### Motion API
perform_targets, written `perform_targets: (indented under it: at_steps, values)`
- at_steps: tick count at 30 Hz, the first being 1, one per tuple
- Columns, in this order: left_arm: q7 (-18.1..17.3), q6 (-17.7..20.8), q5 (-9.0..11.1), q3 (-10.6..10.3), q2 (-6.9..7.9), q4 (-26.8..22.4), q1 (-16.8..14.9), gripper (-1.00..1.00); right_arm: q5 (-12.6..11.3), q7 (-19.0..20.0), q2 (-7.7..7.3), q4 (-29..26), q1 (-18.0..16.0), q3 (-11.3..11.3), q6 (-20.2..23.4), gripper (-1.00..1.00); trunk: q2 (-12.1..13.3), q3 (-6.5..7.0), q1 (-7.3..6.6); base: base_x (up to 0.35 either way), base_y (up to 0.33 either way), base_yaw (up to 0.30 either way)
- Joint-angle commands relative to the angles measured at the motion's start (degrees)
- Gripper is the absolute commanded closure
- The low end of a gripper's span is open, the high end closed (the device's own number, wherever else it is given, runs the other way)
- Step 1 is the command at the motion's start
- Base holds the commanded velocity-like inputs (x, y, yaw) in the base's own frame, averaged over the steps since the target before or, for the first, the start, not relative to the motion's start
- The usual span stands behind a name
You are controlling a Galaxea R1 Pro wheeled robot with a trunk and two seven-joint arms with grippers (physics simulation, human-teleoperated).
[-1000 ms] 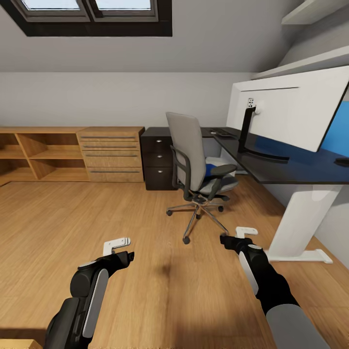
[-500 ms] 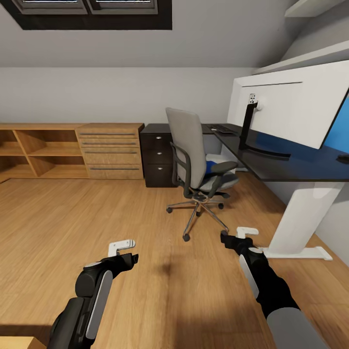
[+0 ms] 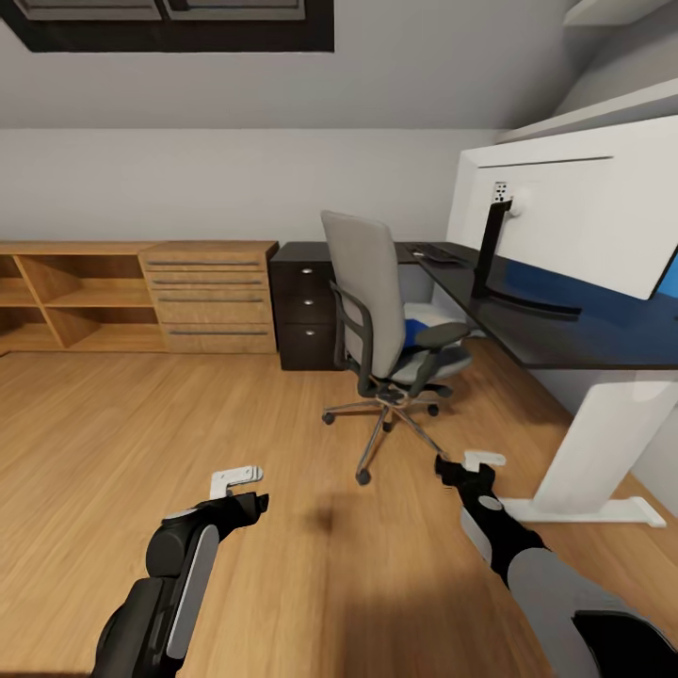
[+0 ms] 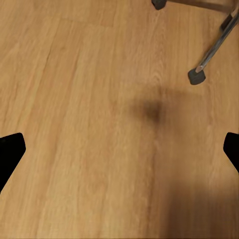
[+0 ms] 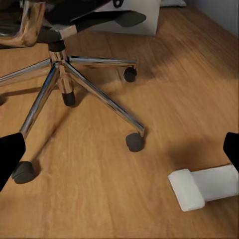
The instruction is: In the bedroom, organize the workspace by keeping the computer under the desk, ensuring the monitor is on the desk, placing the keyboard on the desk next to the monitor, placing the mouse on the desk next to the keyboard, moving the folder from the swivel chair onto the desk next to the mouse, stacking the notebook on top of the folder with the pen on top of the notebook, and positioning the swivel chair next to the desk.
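Note:
The swivel chair (image 3: pixel 369 282), grey with black armrests, stands on the wood floor beside the black desk (image 3: pixel 556 341), its back towards me. The blue folder (image 3: pixel 413 330) lies on its seat. On the desk the monitor (image 3: pixel 574 212) shows its white back, and the keyboard (image 3: pixel 433 252) lies at the far end. A pale box, perhaps the computer (image 5: pixel 135 16), sits behind the chair base (image 5: pixel 64 74). My left gripper (image 3: pixel 235 476) hangs open and empty over bare floor (image 4: pixel 119 149). My right gripper (image 3: pixel 478 461) is open and empty (image 5: pixel 119 154), short of the chair's castors.
The black drawer unit (image 3: pixel 305 315) closes the desk's far end. A light wood chest of drawers (image 3: pixel 209 297) and open shelves (image 3: pixel 56 299) line the back wall. The desk's white leg (image 3: pixel 598 443) and its foot (image 5: pixel 203 186) stand close to my right arm.
The camera has moved forward and a little right, so the chair and desk look nearer. The left arm holds the same pose and the right reaches out further, both with grippers open.

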Motion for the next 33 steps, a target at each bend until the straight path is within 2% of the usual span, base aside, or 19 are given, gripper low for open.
perform_targets:
  at_steps: [1, 2, 7, 12, 20, 22, 23, 33]
  values:
    - [0.46, 0.21, 0.61, 0.05, -0.03, -0.05, -0.03, -1.0, -0.38, -0.08, -0.15, 1.99, -0.9, -0.02, -1.71, -1.0, -0.02, -0.06, 0.02, 0.317, 0.0, 0.0]
    - [0.46, 0.23, 0.61, 0.05, -0.03, -0.05, -0.03, -1.0, -0.37, -0.27, -0.37, 4.69, -2.04, -0.02, -4.07, -1.0, -0.02, -0.06, 0.02, 0.319, 0.0, 0.0]
    - [0.46, 0.29, 0.67, 0.05, -0.03, -0.02, -0.03, -1.0, -0.33, -0.98, -0.73, 8.99, -3.65, 0.15, -7.82, -1.0, -0.02, -0.06, 0.02, 0.32, 0.0, 0.0]
    - [0.45, 0.3, 0.7, 0.05, -0.03, -0.04, 0.58, -1.0, -0.32, -1.23, -0.98, 9.93, -3.99, 0.23, -8.89, -1.0, -0.02, -0.06, 0.02, 0.321, 0.0, 0.0]
    - [0.45, 0.3, 0.7, 0.05, -0.04, 0.09, 1.09, -1.0, -0.5, -1.58, -2.37, 10.06, -4.07, -0.04, -14.2, -1.0, -0.02, -0.06, 0.02, 0.302, 0.0, 0.0]
    - [0.46, 0.3, 0.7, 0.05, -0.04, 0.11, 1.1, -1.0, -0.51, -2.69, -2.66, 10.05, -4.07, -0.03, -16.49, -1.0, -0.02, -0.06, 0.02, 0.187, 0.0, 0.0]
    - [0.46, 0.3, 0.7, 0.05, -0.06, 0.12, 1.11, -1.0, -0.5, -5.98, -2.88, 10.09, -4.08, 0.03, -20.45, -1.0, -0.02, -0.06, 0.02, 0.113, 0.0, 0.0]
    - [0.46, 0.3, 0.7, 0.12, -0.04, 0.13, 1.11, -1.0, -0.33, -7.25, -3.2, 10.13, -4.08, 0.24, -21.94, -1.0, -0.02, -0.06, 0.02, 0.245, 0.0, 0.0]
